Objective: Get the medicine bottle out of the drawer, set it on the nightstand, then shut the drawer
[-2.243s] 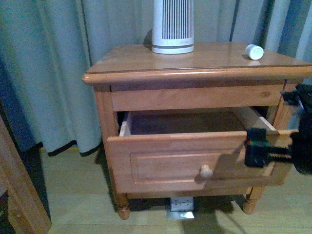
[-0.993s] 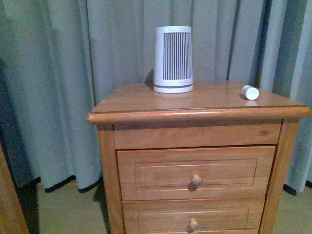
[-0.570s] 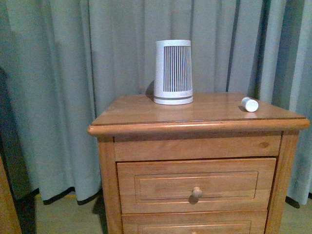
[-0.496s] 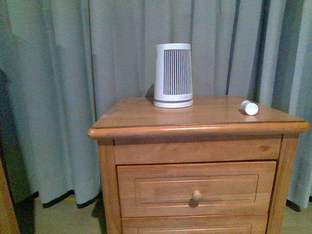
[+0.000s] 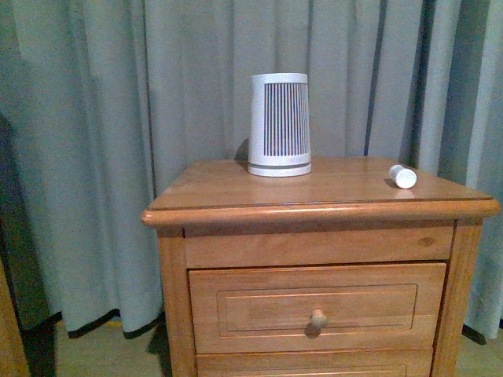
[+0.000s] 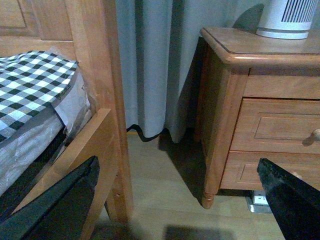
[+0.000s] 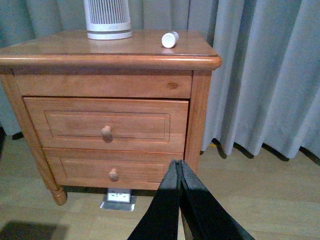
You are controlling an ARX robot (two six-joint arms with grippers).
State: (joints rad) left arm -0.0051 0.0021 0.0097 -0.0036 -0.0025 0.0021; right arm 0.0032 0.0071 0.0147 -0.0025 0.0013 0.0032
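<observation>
The medicine bottle (image 5: pixel 402 176) lies on its side on the nightstand (image 5: pixel 236 206) top, near the right edge; it also shows in the right wrist view (image 7: pixel 170 39). The drawer (image 5: pixel 259 310) is shut flush, its round knob (image 5: pixel 317 319) facing me; it also shows in the right wrist view (image 7: pixel 75 125). Neither gripper shows in the front view. My right gripper (image 7: pixel 179 165) is shut and empty, held low in front of the nightstand, away from it. My left gripper (image 6: pixel 177 175) is open and empty, well above the floor between the bed frame and the nightstand (image 6: pixel 220 115).
A large white ribbed device (image 5: pixel 279 124) stands at the back of the nightstand top. Grey curtains (image 5: pixel 118 118) hang behind. A wooden bed frame (image 6: pixel 95 100) with a checked mattress (image 6: pixel 30 80) stands left of the nightstand. The lower drawer (image 7: pixel 110 172) is shut.
The drawer, open 2.2 s ago with the right gripper at its front, is now shut. The gripper has left the front view, and that view has risen.
</observation>
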